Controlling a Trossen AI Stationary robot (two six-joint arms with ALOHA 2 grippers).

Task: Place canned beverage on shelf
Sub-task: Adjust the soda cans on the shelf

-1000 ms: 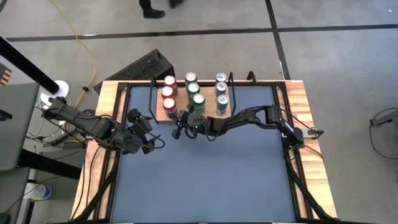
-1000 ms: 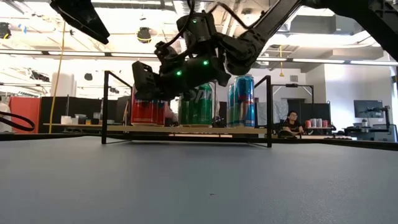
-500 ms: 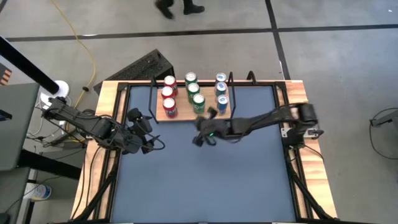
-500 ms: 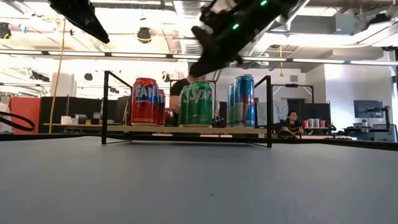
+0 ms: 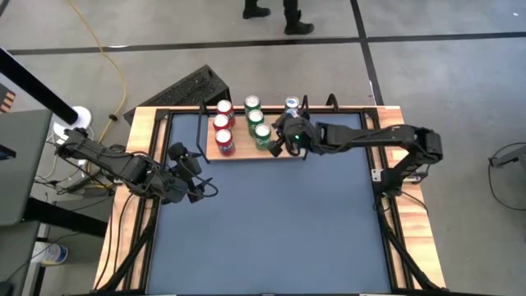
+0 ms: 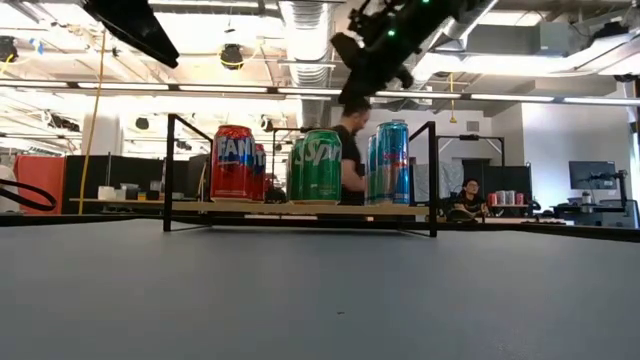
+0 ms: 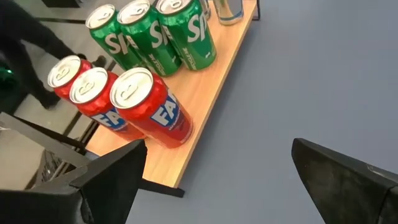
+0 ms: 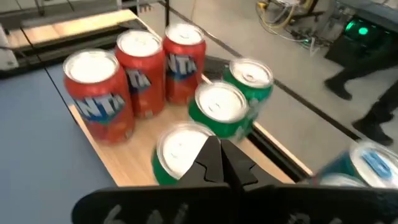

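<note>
Blue-grey surface (image 5: 271,222) carries the light-wood shelf (image 5: 246,154) at its far edge with red, green and blue cans; a person walks the concrete floor beyond. Right tool (image 5: 281,141), fingers closed and empty, has swung back from mid-surface over the shelf's blue cans. Left tool (image 5: 207,190) waits with fingers wide at the left.
</note>
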